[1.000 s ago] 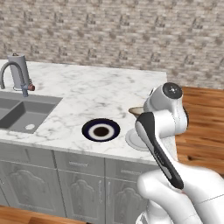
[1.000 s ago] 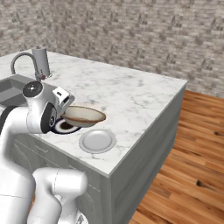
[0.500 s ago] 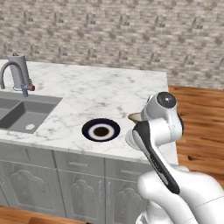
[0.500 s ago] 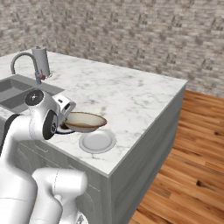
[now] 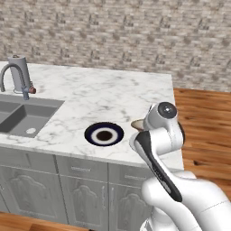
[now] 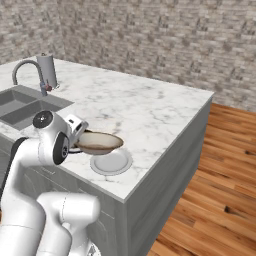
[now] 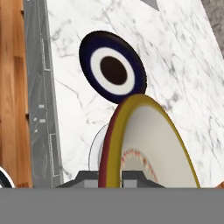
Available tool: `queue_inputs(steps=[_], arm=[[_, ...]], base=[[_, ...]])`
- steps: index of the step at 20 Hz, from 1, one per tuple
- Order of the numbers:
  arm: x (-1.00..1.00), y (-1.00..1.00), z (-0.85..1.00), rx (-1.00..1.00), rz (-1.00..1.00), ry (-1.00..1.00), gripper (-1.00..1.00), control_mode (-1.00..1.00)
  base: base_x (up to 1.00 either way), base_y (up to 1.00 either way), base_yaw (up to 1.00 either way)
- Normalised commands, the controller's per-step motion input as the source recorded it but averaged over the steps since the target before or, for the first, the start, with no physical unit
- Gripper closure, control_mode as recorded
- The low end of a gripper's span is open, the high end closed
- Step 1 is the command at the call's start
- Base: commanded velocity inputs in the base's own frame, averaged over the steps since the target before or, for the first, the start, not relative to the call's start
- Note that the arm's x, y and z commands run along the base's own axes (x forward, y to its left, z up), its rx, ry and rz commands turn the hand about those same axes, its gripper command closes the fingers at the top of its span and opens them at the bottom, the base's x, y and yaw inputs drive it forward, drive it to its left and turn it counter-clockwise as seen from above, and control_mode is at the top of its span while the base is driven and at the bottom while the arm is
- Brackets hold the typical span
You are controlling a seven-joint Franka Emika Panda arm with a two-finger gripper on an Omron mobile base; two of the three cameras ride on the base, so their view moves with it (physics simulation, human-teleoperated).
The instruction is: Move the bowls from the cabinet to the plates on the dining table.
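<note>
Fingers (image 7: 89,177) pinch our bowl (image 6: 98,142) by its rim, the jaws closed narrow on the thin edge. We carry it nearly level above the table (image 6: 150,112), just over the pale plate (image 6: 111,162), with the black plate (image 5: 104,134) beside it on the marble. We judge the bowl stiff, glazed and slippery, fairly light but breakable, so a rim pinch lets it swing or slide. We would lower it slowly, flat, and release only once it sits on the plate.
</note>
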Motion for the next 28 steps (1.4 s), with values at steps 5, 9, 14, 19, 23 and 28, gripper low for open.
queue_inputs(steps=[5,9,14,19,23,28], arm=[[0.12,0.00,-0.16,0.00,0.00,0.00,1.00,-1.00],[0.12,-0.02,-0.16,0.00,0.00,0.00,1.00,-1.00],[0.13,-0.05,-0.15,0.00,0.00,0.00,1.00,-1.00],[0.16,-0.05,-0.17,0.00,0.00,0.00,1.00,-1.00],[0.14,-0.03,-0.16,0.00,0.00,0.00,1.00,-1.00],[0.14,-0.04,-0.15,0.00,0.00,0.00,1.00,-1.00]], base=[[0.00,0.00,0.00],[0.00,0.00,0.00],[0.00,0.00,0.00],[0.00,0.00,0.00],[0.00,0.00,0.00],[0.00,0.00,0.00]])
